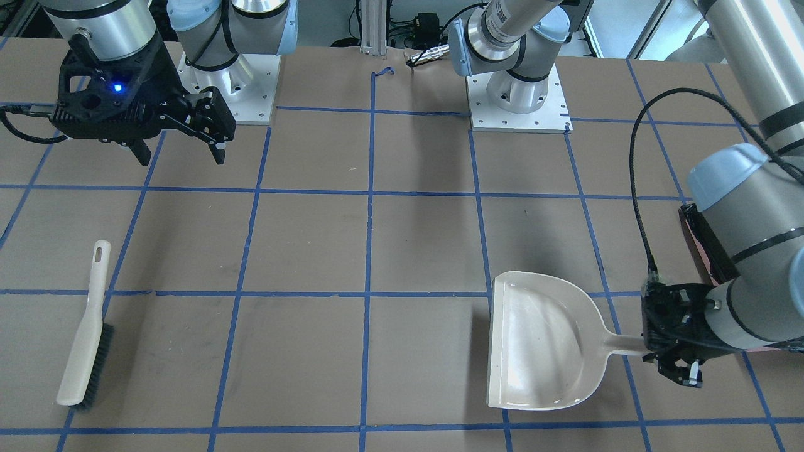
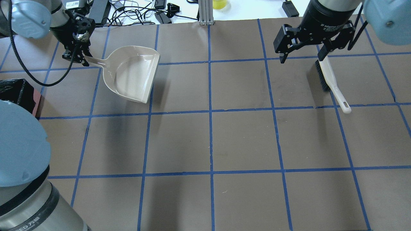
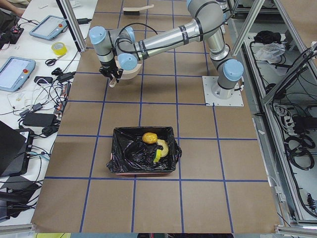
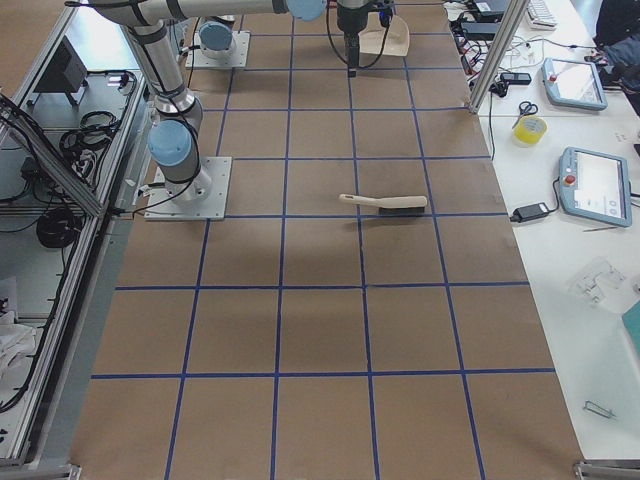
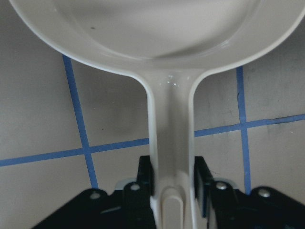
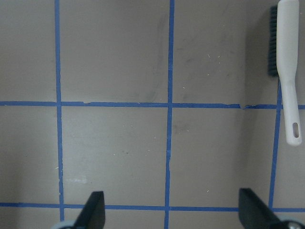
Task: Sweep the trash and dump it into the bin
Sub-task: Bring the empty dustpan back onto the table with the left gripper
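Trash (image 3: 150, 137) lies in bin (image 3: 141, 130), well apart from my left claw (image 5: 172, 183), pinching dustpan handle (image 5: 169, 129); right claw (image 6: 174, 212) spread.

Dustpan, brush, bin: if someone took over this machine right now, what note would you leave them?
Grippers: left gripper shut on the dustpan handle, pan empty; right gripper open and empty, brush lying on the table apart from it.
Things: trash sits in the bin.
Done: sweep and dump, it seems; no scraps show on the table.
Left: release the dustpan.
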